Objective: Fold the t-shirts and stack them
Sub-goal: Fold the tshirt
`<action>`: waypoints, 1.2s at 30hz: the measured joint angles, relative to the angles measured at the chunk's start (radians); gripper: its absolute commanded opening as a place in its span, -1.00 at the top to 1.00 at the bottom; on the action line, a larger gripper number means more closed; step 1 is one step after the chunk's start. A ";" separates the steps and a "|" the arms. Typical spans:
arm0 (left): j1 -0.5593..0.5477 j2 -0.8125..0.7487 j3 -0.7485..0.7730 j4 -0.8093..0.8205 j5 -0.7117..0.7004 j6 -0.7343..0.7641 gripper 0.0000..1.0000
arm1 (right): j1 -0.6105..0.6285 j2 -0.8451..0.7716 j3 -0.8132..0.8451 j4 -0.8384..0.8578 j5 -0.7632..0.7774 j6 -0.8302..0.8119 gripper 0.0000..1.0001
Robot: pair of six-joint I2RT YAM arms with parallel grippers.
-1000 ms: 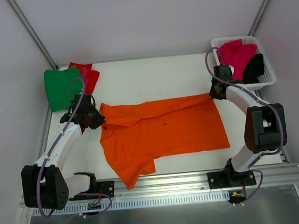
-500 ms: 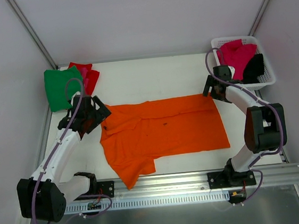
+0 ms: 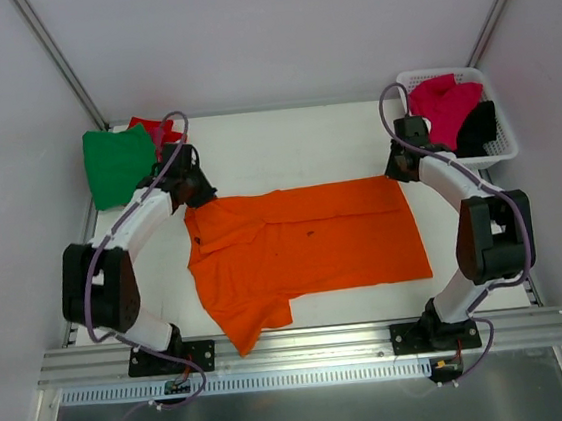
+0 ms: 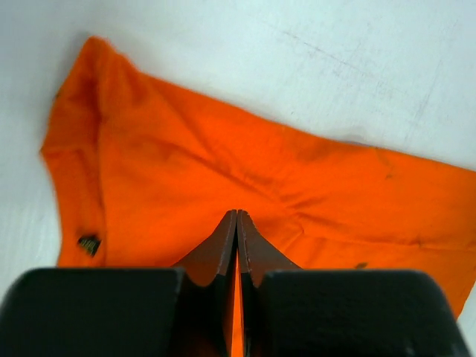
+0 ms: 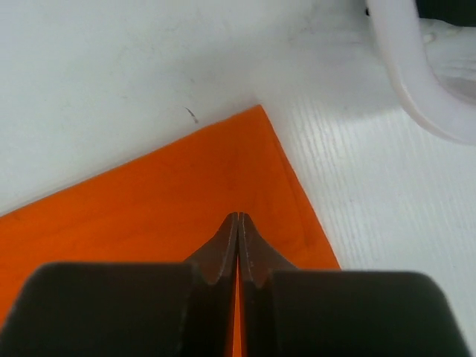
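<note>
The bright orange t-shirt lies spread flat across the middle of the white table, with one sleeve hanging toward the near edge. My left gripper sits at its far left corner, jaws shut and empty above the cloth, and orange shows in the slit at the fingertips. My right gripper is at the far right corner, jaws shut and empty above the cloth just inside the corner, as the right wrist view shows. The green t-shirt and red t-shirt lie at the far left.
A white lattice basket at the far right holds a magenta-pink t-shirt and a black t-shirt. Its rim shows close to my right gripper in the right wrist view. Metal rail runs along the near table edge.
The left gripper has moved toward the far side, and the shirt lies much as before. The left arm swung up beside the green and red shirts.
</note>
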 measured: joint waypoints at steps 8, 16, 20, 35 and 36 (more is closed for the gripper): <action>0.000 0.296 0.098 0.074 0.120 0.039 1.00 | 0.039 0.062 0.016 0.012 -0.046 0.023 0.99; -0.208 0.031 -0.090 0.062 0.081 0.085 1.00 | 0.111 0.010 -0.141 0.055 -0.082 0.064 0.99; -0.338 -0.082 -0.104 0.039 0.063 0.117 1.00 | 0.118 -0.037 -0.193 0.060 -0.084 0.079 0.99; -0.401 0.153 -0.083 -0.093 -0.095 0.255 1.00 | 0.142 -0.064 -0.230 0.103 -0.089 0.095 0.99; -0.406 0.165 -0.074 -0.093 -0.098 0.263 1.00 | 0.142 -0.064 -0.230 0.104 -0.088 0.095 0.99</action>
